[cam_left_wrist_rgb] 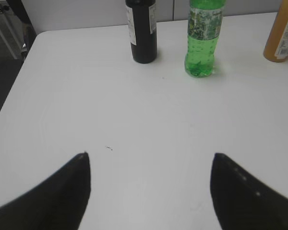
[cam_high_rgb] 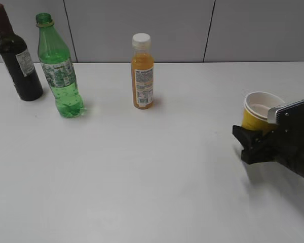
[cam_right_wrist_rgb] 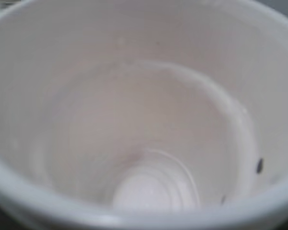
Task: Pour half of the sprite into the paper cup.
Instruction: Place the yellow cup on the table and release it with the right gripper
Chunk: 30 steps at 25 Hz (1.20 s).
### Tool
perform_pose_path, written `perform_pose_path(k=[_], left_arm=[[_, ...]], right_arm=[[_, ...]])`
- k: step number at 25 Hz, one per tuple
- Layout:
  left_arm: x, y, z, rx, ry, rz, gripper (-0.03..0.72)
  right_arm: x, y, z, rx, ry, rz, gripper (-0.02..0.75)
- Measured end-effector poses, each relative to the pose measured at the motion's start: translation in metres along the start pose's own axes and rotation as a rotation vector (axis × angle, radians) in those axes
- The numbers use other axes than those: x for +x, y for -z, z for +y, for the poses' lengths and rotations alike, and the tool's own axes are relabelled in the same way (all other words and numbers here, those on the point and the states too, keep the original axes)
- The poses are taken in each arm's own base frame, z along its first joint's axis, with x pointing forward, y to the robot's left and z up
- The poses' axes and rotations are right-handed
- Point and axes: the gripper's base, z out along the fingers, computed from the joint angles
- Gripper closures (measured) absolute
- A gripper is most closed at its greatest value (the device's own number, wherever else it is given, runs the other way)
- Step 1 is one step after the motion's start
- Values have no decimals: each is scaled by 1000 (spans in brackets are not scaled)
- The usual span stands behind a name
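Sprite (cam_high_rgb: 60, 76) stands upright far left on white table (cam_high_rgb: 142, 172), grey wall panels behind. Paper cup (cam_high_rgb: 259, 111) at right edge, between right gripper (cam_high_rgb: 253, 144) jaws; grip unclear. Left gripper (cam_left_wrist_rgb: 151, 184) released, bottle well ahead.

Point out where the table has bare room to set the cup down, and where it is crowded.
Bare: the wide middle and front of the table, between the juice bottle and the right gripper at the paper cup. Crowded: the back left, where the wine bottle and sprite stand close together.
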Motion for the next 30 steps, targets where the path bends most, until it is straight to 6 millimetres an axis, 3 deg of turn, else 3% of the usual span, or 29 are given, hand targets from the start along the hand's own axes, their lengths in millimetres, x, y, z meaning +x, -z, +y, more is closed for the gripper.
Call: perform_pose_path(k=[8,18,30], left_arm=[[0,0,0,0,0,0,99],[0,0,0,0,0,0,99],[0,0,0,0,0,0,99]], right_arm=[[-8,-5,34,-431,150,-38,291],[-38,-36,68,-756,289,-145,291],[-13,-86,117,-1007,296,-91,291]])
